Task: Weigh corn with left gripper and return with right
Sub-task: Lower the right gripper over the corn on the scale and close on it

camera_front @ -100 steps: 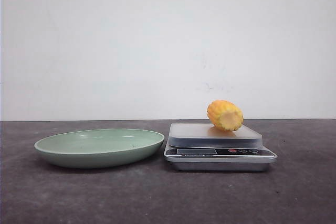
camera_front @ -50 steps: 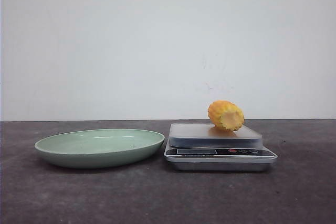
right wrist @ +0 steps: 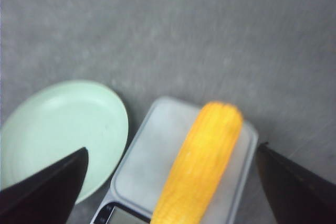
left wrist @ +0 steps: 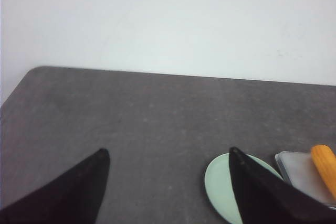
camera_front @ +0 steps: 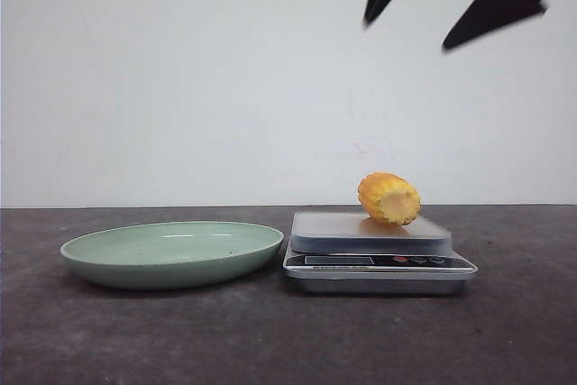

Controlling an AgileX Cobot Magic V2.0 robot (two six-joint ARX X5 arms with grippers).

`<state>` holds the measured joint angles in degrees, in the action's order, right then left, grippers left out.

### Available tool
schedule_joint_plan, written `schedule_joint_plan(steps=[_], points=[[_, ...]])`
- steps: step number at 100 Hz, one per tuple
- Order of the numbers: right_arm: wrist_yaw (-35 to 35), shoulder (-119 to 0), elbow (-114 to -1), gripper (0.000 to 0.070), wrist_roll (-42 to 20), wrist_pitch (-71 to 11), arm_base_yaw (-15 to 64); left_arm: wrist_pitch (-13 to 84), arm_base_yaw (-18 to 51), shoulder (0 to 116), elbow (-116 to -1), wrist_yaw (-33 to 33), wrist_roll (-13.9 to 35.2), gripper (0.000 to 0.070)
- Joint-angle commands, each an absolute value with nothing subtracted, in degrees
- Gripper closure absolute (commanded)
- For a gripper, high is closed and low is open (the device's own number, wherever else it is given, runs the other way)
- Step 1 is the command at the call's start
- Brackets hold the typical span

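The corn [camera_front: 389,198] lies on the platform of a silver kitchen scale [camera_front: 379,261], its paler cut end facing the camera. My right gripper [camera_front: 407,35] is open and empty, high above the corn, with only its two black fingers showing at the top of the front view. In the right wrist view the corn [right wrist: 202,166] lies on the scale [right wrist: 147,161] between the spread fingers of the right gripper [right wrist: 172,148], far below them. My left gripper [left wrist: 169,151] is open and empty above bare table, well left of the corn [left wrist: 325,166]. It is out of the front view.
A shallow pale green plate [camera_front: 171,252] stands left of the scale, close to its edge; it also shows in the left wrist view [left wrist: 220,187] and the right wrist view [right wrist: 58,124]. The table is dark grey, with a white wall behind it.
The right gripper's two fingers have come into the top right of the front view, above the scale. The corn stays on the scale.
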<state>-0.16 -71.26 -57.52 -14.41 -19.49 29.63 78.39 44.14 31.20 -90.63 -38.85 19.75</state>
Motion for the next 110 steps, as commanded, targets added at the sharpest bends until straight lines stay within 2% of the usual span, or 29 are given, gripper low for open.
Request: schedule_joint_plan(steps=[1,12,31,54,63,76,87,97,110], points=[[0.2,-74.4,-59.0,0.0036,-16.6,-18.7,29.9,79.7,44.6,30.0,-90.6,-39.7,22.5,0.0266],[0.6,-78.9,-59.3,0.0036,-16.6,-17.5,29.9,82.8,44.6,26.5,-87.8,-40.3,25.3,0.0266],[2.4,-84.8,-59.4,0.0036,-17.4,-16.3,29.8,82.8,44.6,19.9,-80.3,-40.0,28.2,0.0266],[2.3,-89.5,-59.4,0.0051,-18.2,-16.0,29.8,82.7,44.6,16.0,-71.9,-40.0,29.7,0.0266],[2.3,-90.4,-59.4,0.0107,-19.2,-16.3,29.8,82.7,44.6,15.6,-69.1,-40.0,30.7,0.0266],[2.4,-90.4,-59.4,0.0246,-20.0,-15.9,30.0,82.5,44.6,15.6,-66.6,-39.9,31.2,0.0266],[2.5,-90.4,-59.4,0.0268,-21.7,-16.3,29.8,82.2,44.6,15.6,-66.1,-39.9,31.1,0.0266],[2.4,-90.7,-59.4,0.0371,-22.6,-16.3,29.9,82.2,44.6,15.6,-66.1,-39.9,31.1,0.0266],[1.5,-91.5,-59.4,0.0374,-23.9,-16.3,29.9,82.2,44.6,15.6,-66.1,-39.9,31.1,0.0266]])
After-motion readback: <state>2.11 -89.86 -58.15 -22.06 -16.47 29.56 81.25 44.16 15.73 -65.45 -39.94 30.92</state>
